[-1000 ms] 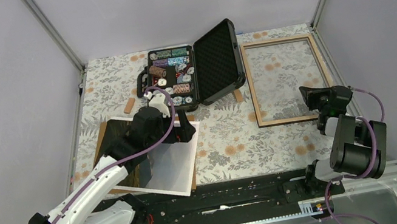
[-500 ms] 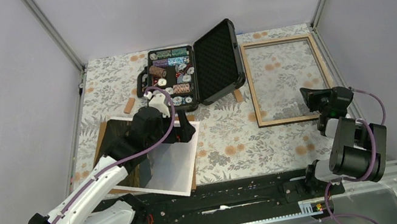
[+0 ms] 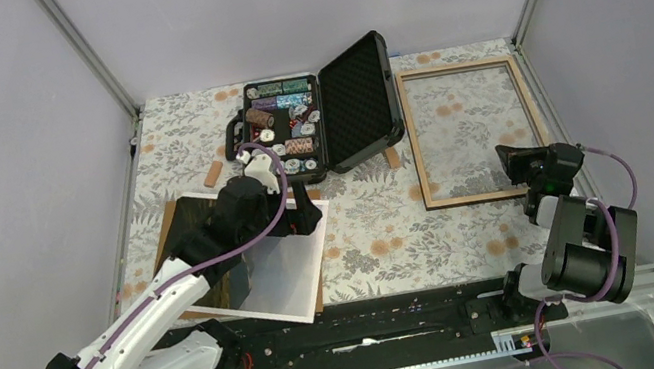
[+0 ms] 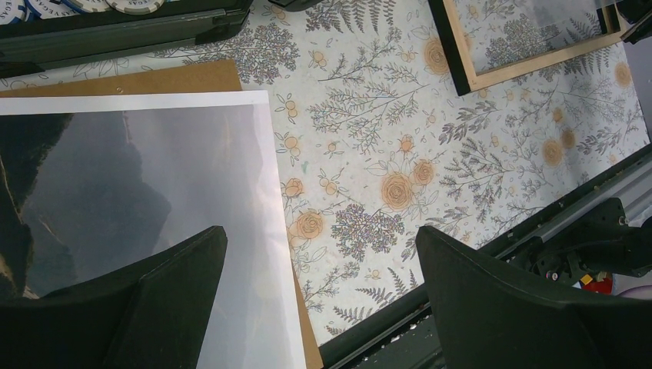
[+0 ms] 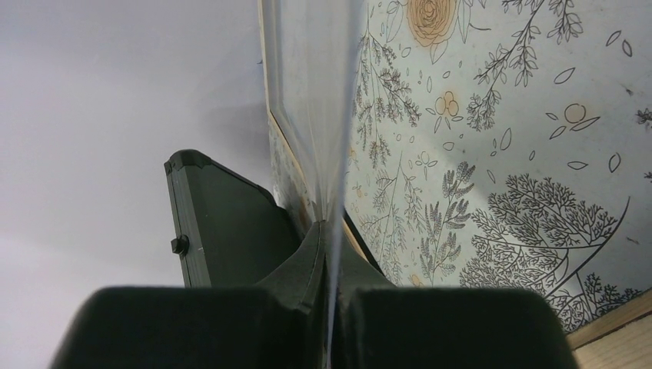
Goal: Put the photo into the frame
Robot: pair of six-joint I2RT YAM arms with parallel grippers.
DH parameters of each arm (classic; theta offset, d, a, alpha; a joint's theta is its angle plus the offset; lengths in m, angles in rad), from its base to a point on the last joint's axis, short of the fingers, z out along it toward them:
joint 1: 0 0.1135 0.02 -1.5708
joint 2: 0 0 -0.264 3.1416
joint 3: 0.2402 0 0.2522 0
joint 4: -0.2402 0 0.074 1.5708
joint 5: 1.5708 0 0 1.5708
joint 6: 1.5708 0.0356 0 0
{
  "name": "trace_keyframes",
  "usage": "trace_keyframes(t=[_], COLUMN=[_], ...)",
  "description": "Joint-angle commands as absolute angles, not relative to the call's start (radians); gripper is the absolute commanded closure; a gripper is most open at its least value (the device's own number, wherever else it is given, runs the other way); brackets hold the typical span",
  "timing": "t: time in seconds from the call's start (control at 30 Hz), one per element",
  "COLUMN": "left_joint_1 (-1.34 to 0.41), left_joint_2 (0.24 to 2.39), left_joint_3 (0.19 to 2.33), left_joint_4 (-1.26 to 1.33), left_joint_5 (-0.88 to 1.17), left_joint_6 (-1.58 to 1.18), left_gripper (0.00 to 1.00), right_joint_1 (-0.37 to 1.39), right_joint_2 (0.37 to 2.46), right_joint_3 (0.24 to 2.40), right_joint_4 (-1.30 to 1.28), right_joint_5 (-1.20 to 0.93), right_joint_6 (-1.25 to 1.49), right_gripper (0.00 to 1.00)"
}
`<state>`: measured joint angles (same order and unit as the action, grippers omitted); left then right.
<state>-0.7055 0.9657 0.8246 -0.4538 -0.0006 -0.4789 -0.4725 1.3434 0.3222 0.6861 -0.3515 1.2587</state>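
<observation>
The photo point(image 3: 282, 269), a dark mountain print with a white border, lies flat at the near left on a brown backing board point(image 3: 169, 222). My left gripper point(image 3: 305, 213) hovers open over the photo's right edge point(image 4: 261, 192); one finger is over the print, the other over the tablecloth, and nothing is between them point(image 4: 319, 234). The light-wood frame point(image 3: 417, 143) lies at the back right. My right gripper point(image 3: 510, 160) is at its near right corner, shut on the edge of a thin clear sheet point(image 5: 319, 100) that sits in the frame opening.
An open black case of poker chips point(image 3: 330, 108) stands at the back centre, its lid leaning towards the frame. Two small wooden pieces point(image 3: 213, 173) point(image 3: 392, 158) lie on the floral cloth. The black rail point(image 4: 461, 307) runs along the near edge.
The right arm has shifted very slightly at the frame's corner. The left arm and the photo have not moved.
</observation>
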Motion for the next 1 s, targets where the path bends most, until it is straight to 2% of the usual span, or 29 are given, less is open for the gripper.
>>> trace_keyframes(t=[0.0,0.97], left_joint_1=[-0.712,-0.716], left_joint_2=[0.949,0.943], left_joint_3=[0.855,0.847], left_joint_4=[-0.412,-0.411], left_joint_5=[-0.009,-0.012], left_joint_6=[-0.468,-0.468], left_gripper=[0.01,0.01], right_joint_1=[-0.478,-0.481], right_joint_2=[1.319,1.310], right_joint_3=[0.315,0.302], right_joint_4=[0.711,0.694], right_joint_5=[-0.354,-0.366], right_joint_6=[1.233,1.208], right_gripper=[1.00,1.00])
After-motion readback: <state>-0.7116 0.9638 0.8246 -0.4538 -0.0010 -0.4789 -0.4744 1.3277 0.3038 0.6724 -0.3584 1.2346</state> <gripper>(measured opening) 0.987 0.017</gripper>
